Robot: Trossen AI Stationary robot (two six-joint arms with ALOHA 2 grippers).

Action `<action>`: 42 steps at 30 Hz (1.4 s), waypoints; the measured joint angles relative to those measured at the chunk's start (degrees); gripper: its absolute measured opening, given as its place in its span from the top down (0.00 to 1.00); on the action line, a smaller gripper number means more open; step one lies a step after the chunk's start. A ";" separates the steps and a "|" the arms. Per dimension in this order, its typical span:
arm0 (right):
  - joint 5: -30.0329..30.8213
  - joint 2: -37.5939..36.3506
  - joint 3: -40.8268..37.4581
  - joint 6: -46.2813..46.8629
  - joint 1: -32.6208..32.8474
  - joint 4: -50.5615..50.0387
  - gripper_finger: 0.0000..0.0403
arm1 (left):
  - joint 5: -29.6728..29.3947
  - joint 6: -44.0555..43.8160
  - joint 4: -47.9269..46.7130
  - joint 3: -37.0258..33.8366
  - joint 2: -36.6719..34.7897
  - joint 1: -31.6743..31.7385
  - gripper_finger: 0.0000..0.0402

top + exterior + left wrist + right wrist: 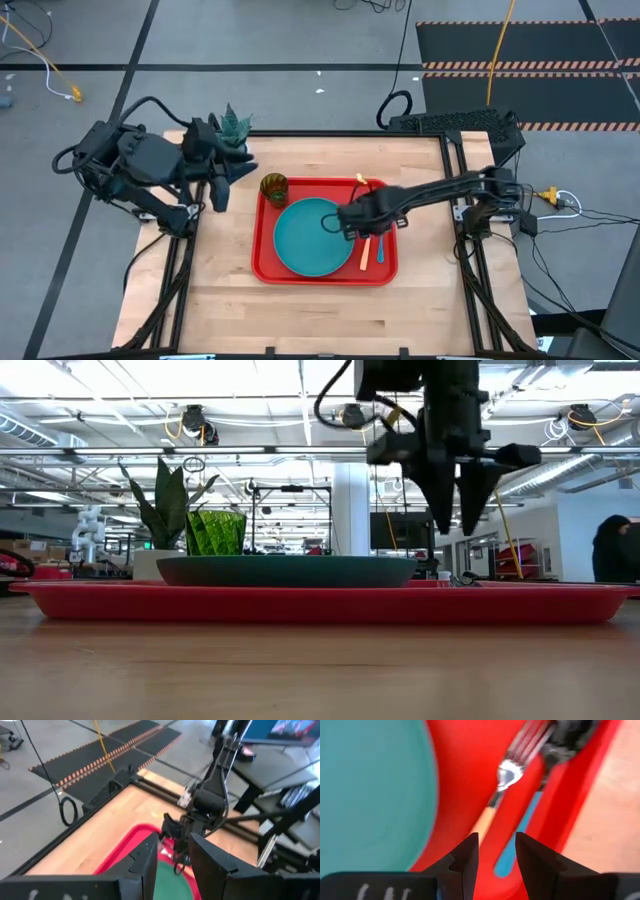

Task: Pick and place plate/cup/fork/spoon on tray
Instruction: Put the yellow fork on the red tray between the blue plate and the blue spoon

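The red tray [385, 272] lies mid-table. On it rest the teal plate [310, 240], the olive-green cup [274, 187] upright at its far left corner, and the orange-handled fork [364, 252] beside the blue-handled spoon [379, 248] along its right side. My right gripper [350, 222] is open and empty, fingers pointing down above the tray [320, 603], over the cutlery right of the plate. In the right wrist view the fork [492, 810] and the spoon [517, 847] lie just ahead of the fingers. My left gripper [218, 195] is open and empty, left of the tray.
A white pot with a green plant [235, 128] stands at the table's far left, close to my left gripper and behind the cup [215, 532]. Bare wood lies near and left of the tray. Black frame rails run along the table's edges.
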 joint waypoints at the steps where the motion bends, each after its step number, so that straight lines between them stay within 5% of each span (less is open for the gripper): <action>1: -0.27 0.90 0.42 0.74 0.14 -0.35 0.70 | 0.20 0.06 -0.82 0.00 0.00 -0.24 0.72; 17: 5.07 4.54 1.04 12.17 0.14 0.51 0.70 | 5.45 2.03 -5.98 0.02 -0.02 -0.66 0.72; 42: -0.26 4.60 -9.34 17.45 -0.78 12.39 0.70 | 5.49 0.50 -5.83 0.02 -0.02 -1.98 0.72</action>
